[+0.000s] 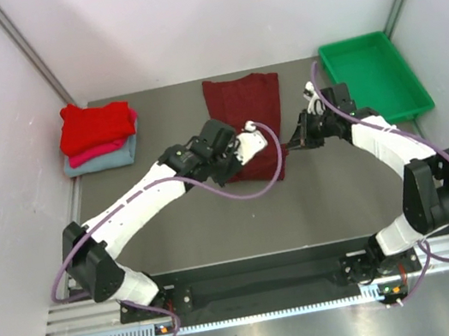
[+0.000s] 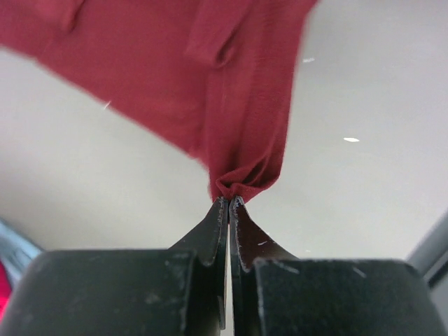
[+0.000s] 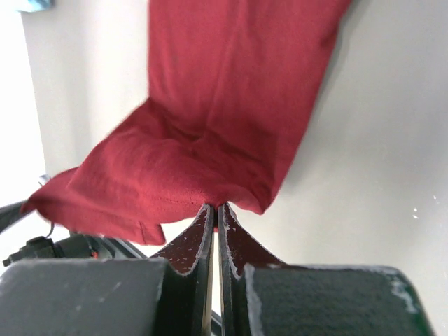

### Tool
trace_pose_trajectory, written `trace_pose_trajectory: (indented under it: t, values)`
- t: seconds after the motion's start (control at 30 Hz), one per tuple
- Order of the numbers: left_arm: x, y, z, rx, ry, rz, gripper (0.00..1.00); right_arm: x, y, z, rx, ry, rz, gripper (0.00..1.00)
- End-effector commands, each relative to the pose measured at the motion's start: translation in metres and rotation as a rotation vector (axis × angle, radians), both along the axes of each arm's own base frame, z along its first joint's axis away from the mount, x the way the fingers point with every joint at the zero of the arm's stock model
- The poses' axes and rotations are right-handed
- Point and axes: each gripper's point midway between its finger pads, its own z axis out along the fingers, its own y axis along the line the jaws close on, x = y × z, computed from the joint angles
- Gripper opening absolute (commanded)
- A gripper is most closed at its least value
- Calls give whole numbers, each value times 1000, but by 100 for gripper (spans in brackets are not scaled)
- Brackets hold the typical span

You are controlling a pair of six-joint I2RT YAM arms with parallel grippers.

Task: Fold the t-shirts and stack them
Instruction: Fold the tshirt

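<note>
The dark maroon t-shirt (image 1: 244,104) lies lengthwise at the back middle of the table, its near end lifted. My left gripper (image 1: 235,166) is shut on the near left corner; in the left wrist view a bunched bit of maroon t-shirt (image 2: 238,105) is pinched at the left gripper (image 2: 229,200) tips. My right gripper (image 1: 292,146) is shut on the near right edge, and the right wrist view shows the right gripper (image 3: 216,206) closed on a fold of the maroon t-shirt (image 3: 231,105). Folded bright red (image 1: 95,124), pink (image 1: 98,152) and grey-blue (image 1: 103,162) t-shirts are stacked at the back left.
A green plastic tray (image 1: 369,77) sits at the back right, close behind the right arm. White walls close in the table on the left, right and back. Purple cables loop along both arms.
</note>
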Motion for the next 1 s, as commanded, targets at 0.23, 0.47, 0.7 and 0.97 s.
trace_pose_trajectory:
  t: [0.23,0.47,0.7,0.97]
  values:
    - [83,36,-18,-24,-47,171,0,44,12,62,70,-163,5,0]
    - [137,29,-37,-52,-32,195,0,74,23,61,70,-170,20,0]
    - [211,27,-14,-93,-126,229,0,97,35,52,64,-162,35,0]
    - [241,27,-25,-85,-127,218,0,121,40,34,56,-146,35,0]
